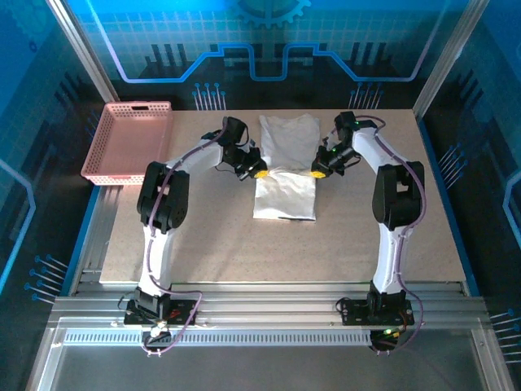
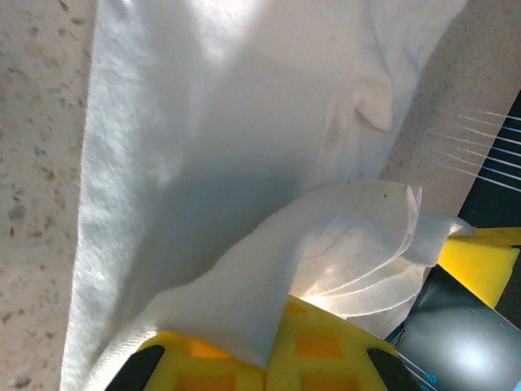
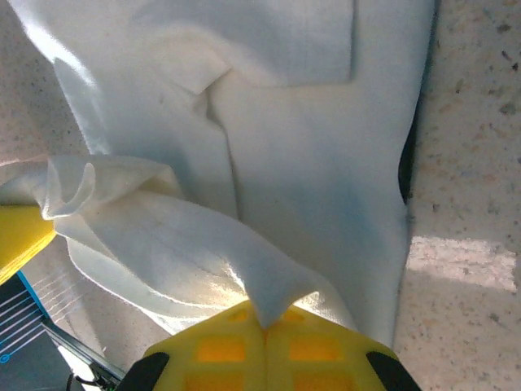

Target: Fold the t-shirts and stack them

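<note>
One white t-shirt lies mid-table, nearer the far edge. Left gripper is pinched tight on its left edge, right gripper on its right. One pink basket sits at the far-left corner.

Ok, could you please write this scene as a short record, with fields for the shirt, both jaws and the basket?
shirt: white, lying mid-table, both side edges pinched and lifted
left jaws: shut on shirt's left edge
right jaws: shut on shirt's right edge
basket: pink, at far left corner of table, apart from shirt
fold stage: in progress, judging by the raised edges
</note>
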